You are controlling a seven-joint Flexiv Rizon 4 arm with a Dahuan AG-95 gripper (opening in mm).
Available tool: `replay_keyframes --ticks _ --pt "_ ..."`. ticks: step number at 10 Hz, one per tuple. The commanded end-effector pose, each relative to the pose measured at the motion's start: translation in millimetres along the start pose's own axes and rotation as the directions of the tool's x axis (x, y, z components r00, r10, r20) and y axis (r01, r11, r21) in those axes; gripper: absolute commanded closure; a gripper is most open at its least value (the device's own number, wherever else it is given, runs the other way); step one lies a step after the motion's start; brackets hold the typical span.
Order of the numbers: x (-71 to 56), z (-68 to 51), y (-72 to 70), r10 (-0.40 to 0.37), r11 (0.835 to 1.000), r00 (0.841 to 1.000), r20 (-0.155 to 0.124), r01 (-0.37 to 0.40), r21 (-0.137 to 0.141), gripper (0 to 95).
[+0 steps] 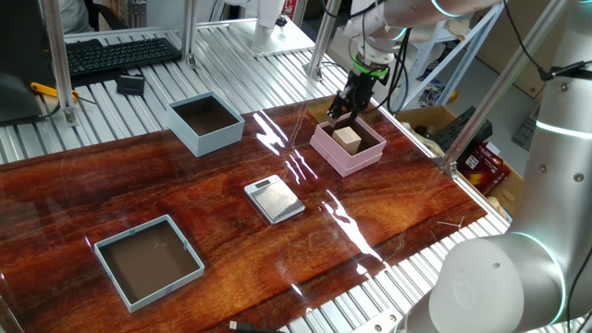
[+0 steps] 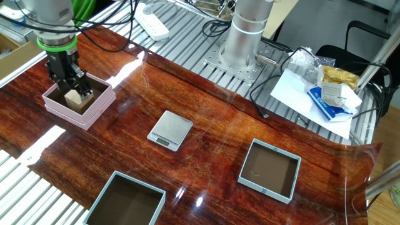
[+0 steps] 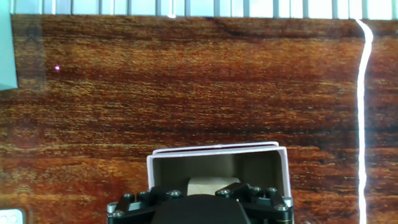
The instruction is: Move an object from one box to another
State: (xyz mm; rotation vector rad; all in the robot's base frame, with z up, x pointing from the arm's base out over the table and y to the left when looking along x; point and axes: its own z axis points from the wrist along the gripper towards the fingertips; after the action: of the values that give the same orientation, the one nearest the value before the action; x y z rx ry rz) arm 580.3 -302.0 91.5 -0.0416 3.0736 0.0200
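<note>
A: Well, your arm is reaching out over the far edge of the wooden table, wrist pointing straight down, and the gripper is dipping into the pink box at about two o'clock in one fixed view.

B: And the jaws?

A: Spread wide, nothing held. You can see the cube sitting on the pink box's dark floor, apart from the fingers in that view. In the other fixed view the gripper sits at ten o'clock, with the cube just below the fingertips; I cannot tell whether they touch.

B: What can't you make out?

A: Plenty, operator. In the hand view the gripper's black body covers the six o'clock edge, so the fingertips are hidden and only the top of the cube peeks above it inside the pink box. The tall-walled blue box stands well apart at eleven o'clock; the silver scale lies near the middle, and the shallower tray sits at seven o'clock.
</note>
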Motion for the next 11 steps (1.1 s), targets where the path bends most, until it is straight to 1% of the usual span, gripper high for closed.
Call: replay_keyframes --ticks 1,2,4,5,7,8,9,10,11 --pt "3.3 3.5 2.0 0.006 1.0 1.0 0.004 -0.006 0.003 19.0" --pt "4.9 4.9 3.4 0.005 1.0 1.0 0.007 -0.005 0.01 19.0" --pt "4.9 5.0 3.4 0.001 1.0 1.0 0.006 -0.001 0.009 19.0" --pt "4.3 4.4 2.9 -0.024 1.0 1.0 -0.001 0.024 0.003 19.0" --pt "3.9 4.1 2.6 -0.056 0.998 0.998 -0.002 0.056 -0.001 19.0" --pt "3.9 4.1 2.6 -0.083 0.997 0.997 -0.003 0.083 -0.001 57.0" --pt "3.9 4.1 2.6 -0.101 0.995 0.995 -0.008 0.101 -0.001 76.0" --pt "3.9 4.1 2.6 -0.118 0.993 0.993 -0.009 0.118 -0.001 76.0" --pt "3.9 4.1 2.6 -0.125 0.992 0.992 -0.007 0.125 -0.002 95.0"
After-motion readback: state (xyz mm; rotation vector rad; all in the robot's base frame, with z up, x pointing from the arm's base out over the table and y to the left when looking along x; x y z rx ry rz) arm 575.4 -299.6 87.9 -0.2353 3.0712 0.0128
